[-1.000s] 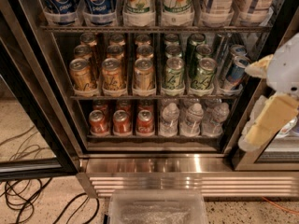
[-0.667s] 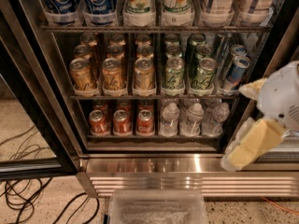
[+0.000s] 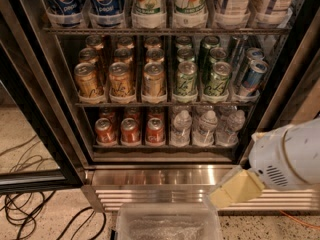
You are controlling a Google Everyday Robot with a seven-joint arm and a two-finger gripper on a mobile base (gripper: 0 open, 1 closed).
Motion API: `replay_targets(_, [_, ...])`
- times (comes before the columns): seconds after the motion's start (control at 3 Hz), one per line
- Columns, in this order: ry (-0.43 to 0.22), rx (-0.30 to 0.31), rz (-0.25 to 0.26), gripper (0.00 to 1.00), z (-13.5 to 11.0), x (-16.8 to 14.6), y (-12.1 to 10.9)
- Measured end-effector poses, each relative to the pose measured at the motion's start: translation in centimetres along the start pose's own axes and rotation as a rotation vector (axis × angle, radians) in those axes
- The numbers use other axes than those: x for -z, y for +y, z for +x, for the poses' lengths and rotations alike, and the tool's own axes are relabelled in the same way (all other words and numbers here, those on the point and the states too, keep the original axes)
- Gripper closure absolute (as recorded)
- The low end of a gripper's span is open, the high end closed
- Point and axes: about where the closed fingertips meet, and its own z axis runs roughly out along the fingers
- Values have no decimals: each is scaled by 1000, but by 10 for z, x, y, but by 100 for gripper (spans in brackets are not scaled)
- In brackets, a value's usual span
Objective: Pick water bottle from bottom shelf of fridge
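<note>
Water bottle (image 3: 205, 127) set on the right half of the bottom shelf (image 3: 165, 145) of the fridge (image 3: 165, 176).
It is seen clear, ribbed and white-capped, among others alike, right of the red cans (image 3: 131, 130); the pincer (image 3: 232, 190) is held low at near right, apart from it, fully open.

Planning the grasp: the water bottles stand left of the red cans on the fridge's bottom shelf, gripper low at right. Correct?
No. The camera view shows the water bottles right of the red cans on the bottom shelf; the gripper is low at right.
</note>
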Motion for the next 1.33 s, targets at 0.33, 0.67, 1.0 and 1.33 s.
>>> replay_targets(0.33, [-61,-138,31,0,27,-34,-11])
replay_targets(0.67, [-165,-270,36,0,57,-66,-30])
replay_targets(1.0, [-362,-363,9,0,51,-91,-51])
replay_targets(1.33, [-593,-391,-23,0,26,-84,-72])
